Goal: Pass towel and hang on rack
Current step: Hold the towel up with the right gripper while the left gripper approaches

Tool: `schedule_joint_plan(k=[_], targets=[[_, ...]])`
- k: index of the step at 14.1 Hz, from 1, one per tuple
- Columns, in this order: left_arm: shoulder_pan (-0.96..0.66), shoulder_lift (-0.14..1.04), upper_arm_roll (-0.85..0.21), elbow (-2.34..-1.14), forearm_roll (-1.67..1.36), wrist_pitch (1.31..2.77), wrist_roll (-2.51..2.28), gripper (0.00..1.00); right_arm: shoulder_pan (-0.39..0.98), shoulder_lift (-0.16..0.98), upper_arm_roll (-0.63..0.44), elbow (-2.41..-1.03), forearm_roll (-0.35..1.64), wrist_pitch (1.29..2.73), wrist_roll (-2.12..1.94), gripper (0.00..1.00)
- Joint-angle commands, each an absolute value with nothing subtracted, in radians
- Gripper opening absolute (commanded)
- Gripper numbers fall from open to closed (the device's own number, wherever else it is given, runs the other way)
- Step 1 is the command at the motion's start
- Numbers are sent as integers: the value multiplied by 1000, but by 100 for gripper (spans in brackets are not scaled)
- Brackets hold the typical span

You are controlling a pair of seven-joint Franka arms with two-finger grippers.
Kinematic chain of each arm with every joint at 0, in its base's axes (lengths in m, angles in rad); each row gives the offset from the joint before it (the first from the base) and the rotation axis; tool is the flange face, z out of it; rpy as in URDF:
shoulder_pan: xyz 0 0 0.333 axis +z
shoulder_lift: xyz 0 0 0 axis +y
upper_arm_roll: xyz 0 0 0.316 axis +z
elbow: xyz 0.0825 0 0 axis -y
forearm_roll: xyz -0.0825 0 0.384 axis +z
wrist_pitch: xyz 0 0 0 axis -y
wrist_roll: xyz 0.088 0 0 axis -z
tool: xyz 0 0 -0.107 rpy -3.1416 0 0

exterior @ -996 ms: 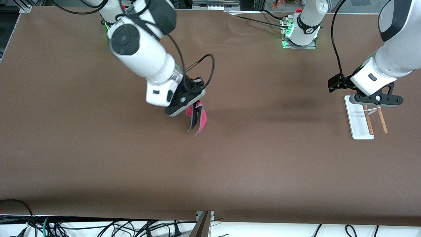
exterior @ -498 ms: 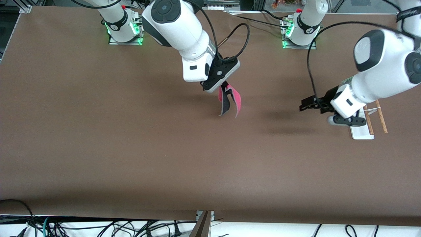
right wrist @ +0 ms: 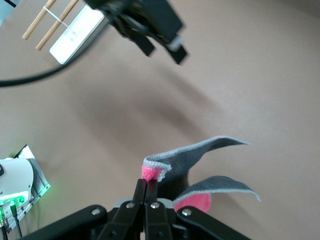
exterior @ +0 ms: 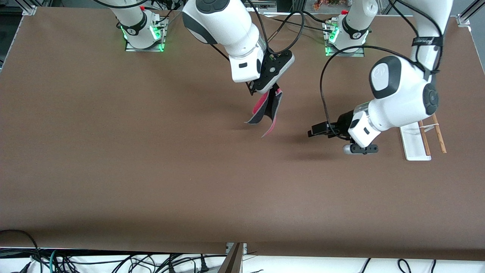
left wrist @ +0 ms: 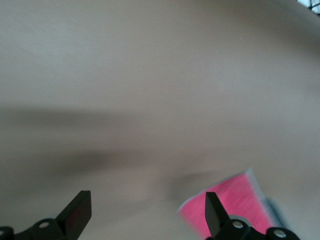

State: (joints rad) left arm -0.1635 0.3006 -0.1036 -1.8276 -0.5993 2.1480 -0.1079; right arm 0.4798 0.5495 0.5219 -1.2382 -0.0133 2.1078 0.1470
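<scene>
My right gripper point(exterior: 269, 91) was clamped on one corner of the single towel point(exterior: 267, 112), fingers point(right wrist: 145, 192) pressed together on the pink fold. The towel hung in the air over the middle of the table point(exterior: 113, 151), with two limp flaps showing grey and pink faces. My left gripper point(exterior: 317, 132) hovered over the table between the towel and the rack point(exterior: 416, 142), both fingers point(left wrist: 80, 212) spread apart with nothing between them. The one rack stood toward my left arm's end of the table: one white base, two brown rods point(exterior: 439, 132).
</scene>
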Motion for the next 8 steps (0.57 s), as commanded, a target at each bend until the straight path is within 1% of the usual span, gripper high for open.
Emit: schedule_joint_plan(k=[1, 4, 8], targets=[[-227, 342, -97, -1819, -658, 2233, -158, 100, 506, 564, 517, -1221, -26, 2147, 138, 0], [-264, 374, -97, -1818, -690, 2295, -166, 100, 518, 571, 517, -1221, -26, 2172, 140, 0], [-288, 379, -97, -1830, -701, 2298, -153, 100, 523, 571, 517, -1221, -25, 2178, 141, 0]])
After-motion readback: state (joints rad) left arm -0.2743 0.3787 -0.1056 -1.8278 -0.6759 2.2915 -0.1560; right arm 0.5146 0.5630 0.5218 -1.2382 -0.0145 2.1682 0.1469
